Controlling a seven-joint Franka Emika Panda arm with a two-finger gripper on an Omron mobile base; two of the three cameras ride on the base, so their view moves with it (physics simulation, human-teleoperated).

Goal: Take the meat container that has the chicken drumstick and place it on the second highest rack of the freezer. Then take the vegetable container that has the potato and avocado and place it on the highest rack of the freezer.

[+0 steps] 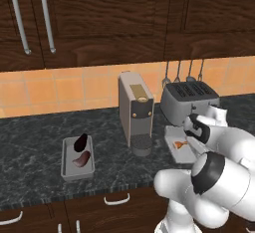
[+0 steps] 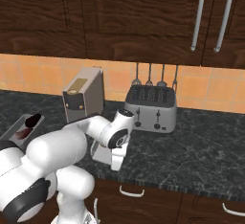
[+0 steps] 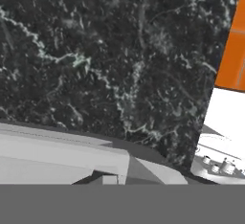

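The meat container (image 1: 174, 147) is a grey tray on the counter in front of the toaster, with the small orange chicken drumstick (image 1: 180, 144) in it. My gripper (image 2: 116, 164) points down at this tray's near right edge, and the tray rim (image 3: 62, 149) crosses the bottom of the hand view. The fingers are hidden, so I cannot tell how they stand. The vegetable container (image 1: 77, 170) lies to the left, holding the dark avocado (image 1: 80, 142) and the reddish potato (image 1: 82, 159). The freezer and its racks are out of view.
A coffee machine (image 1: 134, 112) stands between the two trays. The toaster (image 1: 189, 96) sits close behind the meat container, with utensils hanging on the orange tiled wall above it. Dark wall cabinets (image 1: 99, 18) hang overhead. The counter's front edge (image 1: 74, 192) runs above the drawers.
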